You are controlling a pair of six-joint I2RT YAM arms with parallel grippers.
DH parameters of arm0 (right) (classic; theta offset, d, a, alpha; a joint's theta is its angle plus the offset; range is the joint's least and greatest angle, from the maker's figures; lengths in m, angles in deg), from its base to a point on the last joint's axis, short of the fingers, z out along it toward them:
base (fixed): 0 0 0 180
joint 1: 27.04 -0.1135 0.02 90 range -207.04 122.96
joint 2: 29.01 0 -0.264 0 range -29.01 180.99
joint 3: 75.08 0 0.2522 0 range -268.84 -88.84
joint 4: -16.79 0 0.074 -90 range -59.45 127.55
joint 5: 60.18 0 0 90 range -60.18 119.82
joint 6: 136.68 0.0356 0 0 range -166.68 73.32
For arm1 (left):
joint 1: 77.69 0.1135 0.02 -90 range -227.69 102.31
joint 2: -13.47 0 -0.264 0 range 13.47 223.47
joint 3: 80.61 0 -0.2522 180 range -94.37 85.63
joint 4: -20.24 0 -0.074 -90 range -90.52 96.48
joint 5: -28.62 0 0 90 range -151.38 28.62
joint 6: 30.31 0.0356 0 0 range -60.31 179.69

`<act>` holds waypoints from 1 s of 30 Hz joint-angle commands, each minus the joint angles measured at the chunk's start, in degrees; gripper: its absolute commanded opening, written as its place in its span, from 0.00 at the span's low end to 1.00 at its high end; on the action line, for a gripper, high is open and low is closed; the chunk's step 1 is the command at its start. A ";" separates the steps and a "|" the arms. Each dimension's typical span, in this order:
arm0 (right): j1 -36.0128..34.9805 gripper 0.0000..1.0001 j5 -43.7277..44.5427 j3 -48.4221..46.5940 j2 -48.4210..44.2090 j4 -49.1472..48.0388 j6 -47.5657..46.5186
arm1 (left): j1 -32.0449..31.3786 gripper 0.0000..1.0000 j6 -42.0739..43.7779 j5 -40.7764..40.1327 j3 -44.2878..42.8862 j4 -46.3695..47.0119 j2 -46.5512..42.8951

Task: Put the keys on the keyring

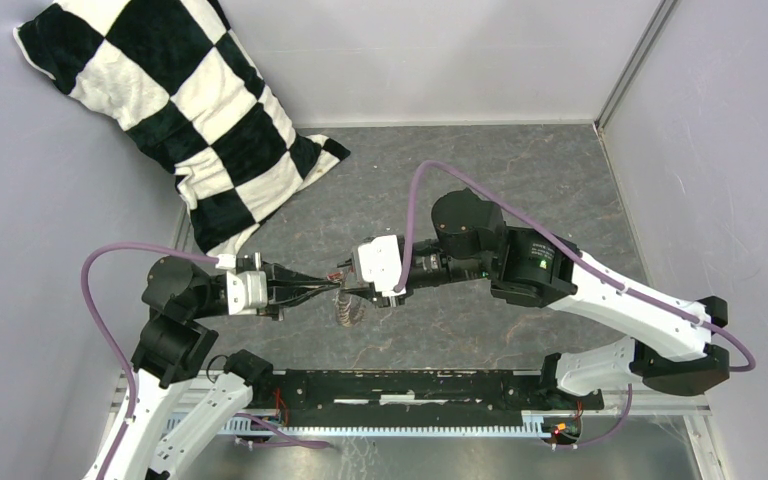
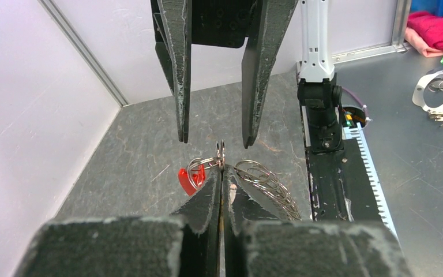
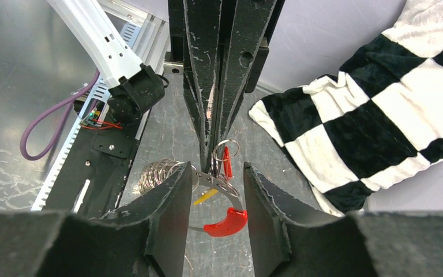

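Observation:
My left gripper (image 2: 221, 171) is shut on the top of the keyring (image 3: 231, 200), a grey metal ring with a red arc (image 3: 226, 223) at its low end, held above the table. A red key (image 3: 226, 161) hangs on a small ring beside the left fingertips and also shows in the left wrist view (image 2: 185, 179). A yellow key (image 3: 206, 197) hangs inside the ring. My right gripper (image 3: 216, 171) is open and faces the left one, with its jaws on either side of the keyring and not touching it. The grippers meet in the top view (image 1: 340, 287).
A coil of several linked metal rings (image 3: 154, 173) hangs or lies just beside the keyring and also shows in the top view (image 1: 348, 313). A black-and-white checked pillow (image 1: 190, 110) lies at the back left. The black base rail (image 1: 410, 388) runs along the near edge.

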 commanded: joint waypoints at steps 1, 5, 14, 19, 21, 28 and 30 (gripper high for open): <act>0.73 0.42 -1.37 0.60 0.33 -2.37 1.45 | -0.02 0.02 -2.60 -1.19 -0.02 2.83 -0.65; 1.14 0.37 -1.86 1.00 0.43 -2.97 1.82 | -0.04 0.02 -2.57 -1.18 -0.03 2.91 -0.73; 2.05 0.30 -3.47 0.60 1.37 -3.17 2.84 | -0.02 0.02 -2.19 -0.88 0.11 2.71 -1.01; 2.42 0.22 -3.51 0.78 1.44 -3.52 3.17 | -0.04 0.02 -1.82 -0.88 0.07 2.51 -1.02; 2.53 0.23 -3.11 1.08 0.99 -4.08 3.40 | -0.03 0.02 -1.70 -0.84 0.07 2.30 -1.00; 2.65 0.27 -2.58 2.25 -0.22 -5.95 3.97 | -0.02 0.02 -1.64 -1.09 -0.02 2.24 -0.92; 2.66 0.24 -2.55 2.62 -0.30 -6.17 4.01 | -0.02 0.02 -1.65 -1.20 0.06 2.22 -0.98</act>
